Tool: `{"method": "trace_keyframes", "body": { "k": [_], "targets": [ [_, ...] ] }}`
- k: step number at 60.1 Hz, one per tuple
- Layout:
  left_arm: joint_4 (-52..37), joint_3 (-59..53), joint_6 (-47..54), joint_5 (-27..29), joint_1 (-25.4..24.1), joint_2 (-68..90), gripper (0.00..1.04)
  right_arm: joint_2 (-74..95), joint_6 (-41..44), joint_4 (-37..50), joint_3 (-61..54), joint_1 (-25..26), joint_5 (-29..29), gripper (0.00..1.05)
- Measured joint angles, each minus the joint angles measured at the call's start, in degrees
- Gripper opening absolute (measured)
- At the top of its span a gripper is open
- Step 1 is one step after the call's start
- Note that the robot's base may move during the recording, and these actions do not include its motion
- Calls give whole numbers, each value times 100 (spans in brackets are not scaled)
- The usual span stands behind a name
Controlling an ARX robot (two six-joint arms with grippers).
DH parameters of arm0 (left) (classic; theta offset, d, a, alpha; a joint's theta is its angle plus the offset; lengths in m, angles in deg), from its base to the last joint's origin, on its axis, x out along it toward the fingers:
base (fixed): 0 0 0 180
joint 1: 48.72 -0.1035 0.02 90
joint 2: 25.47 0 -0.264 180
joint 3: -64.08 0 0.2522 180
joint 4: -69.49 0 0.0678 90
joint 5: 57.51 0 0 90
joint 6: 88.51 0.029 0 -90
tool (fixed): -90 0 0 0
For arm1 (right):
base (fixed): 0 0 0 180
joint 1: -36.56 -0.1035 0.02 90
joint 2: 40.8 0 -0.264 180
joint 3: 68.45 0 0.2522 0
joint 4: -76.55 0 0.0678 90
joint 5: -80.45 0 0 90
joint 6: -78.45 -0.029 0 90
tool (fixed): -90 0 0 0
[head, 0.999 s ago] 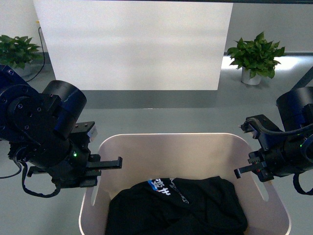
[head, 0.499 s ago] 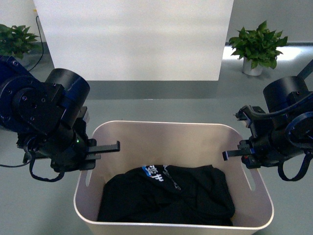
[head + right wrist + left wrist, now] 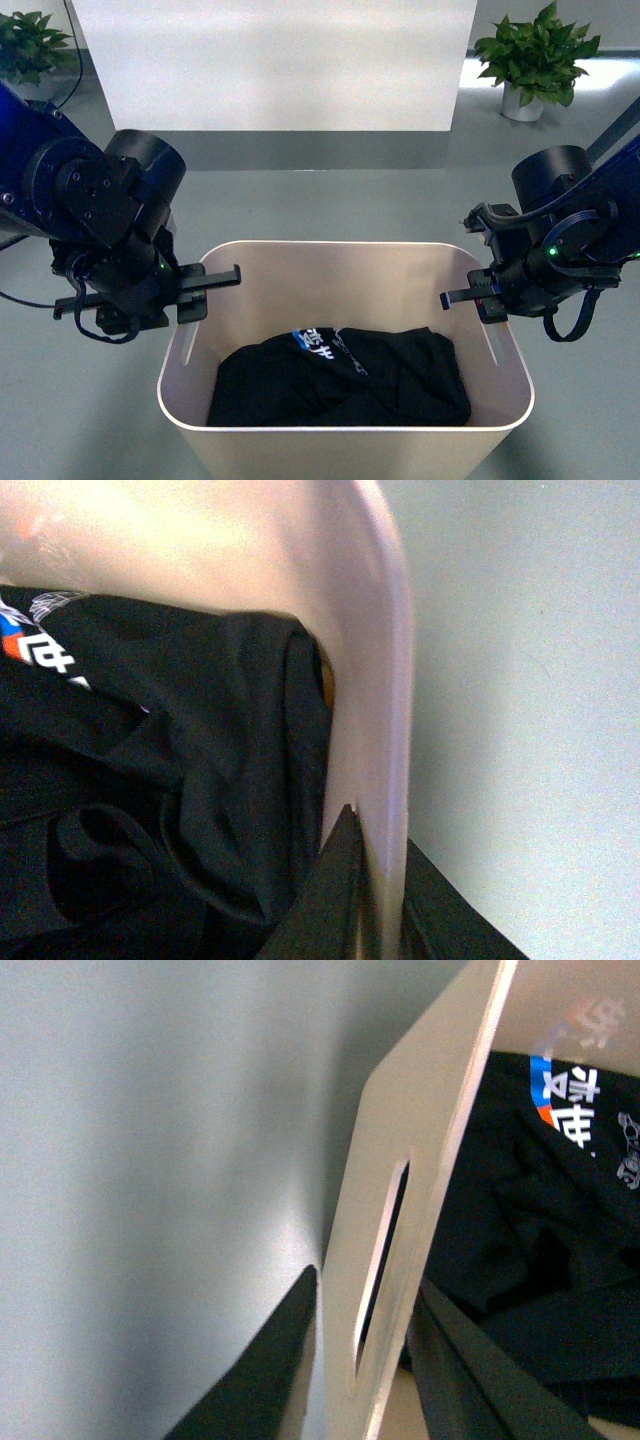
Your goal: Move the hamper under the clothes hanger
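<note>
Open grey floor [image 3: 330, 200] surrounds the hamper [image 3: 340, 450], which stands low and central between the arms. The left gripper [image 3: 205, 288] and right gripper [image 3: 483, 300] each clench a short-side rim, fingers straddling the wall. A black garment [image 3: 340, 380] lies inside.

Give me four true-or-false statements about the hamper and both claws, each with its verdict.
The hamper holds a black garment. True.
The left claw hangs clear above the hamper. False: its fingers straddle the hamper's left wall.
The right claw clamps the hamper's right wall. True.
A potted plant sits inside the hamper. False: both plants stand far behind it, by the wall.
</note>
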Motion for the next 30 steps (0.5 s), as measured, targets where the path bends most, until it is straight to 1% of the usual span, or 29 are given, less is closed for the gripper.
{"method": "trace_keyframes", "body": {
  "k": [4,9,10,13,14,22,23,26,27,30],
  "targets": [
    [-33,24,-26,-11,-28,-4,44,0,0,70,0,0,7,32],
    [-96,24,-24,55,-37,-17,55,0,-11,170,-2,0,26,43],
    [-111,22,-26,61,-37,-28,58,-4,-11,208,-7,0,37,46],
    [-127,20,-28,61,-37,-57,63,-22,-9,240,-17,0,48,51],
    [-142,15,-26,66,-35,-81,67,-39,-9,260,-33,2,55,55],
    [-306,-50,81,245,11,-310,83,-249,-81,356,-153,7,7,71],
    [-350,-68,118,271,26,-378,87,-319,-105,387,-188,7,7,74],
    [-413,-103,197,293,48,-507,92,-446,-151,448,-256,9,2,79],
    [-461,-131,236,299,63,-601,96,-542,-177,496,-302,11,-20,83],
    [-542,-181,302,299,92,-741,100,-708,-223,564,-385,11,-61,88]
  ]
}}
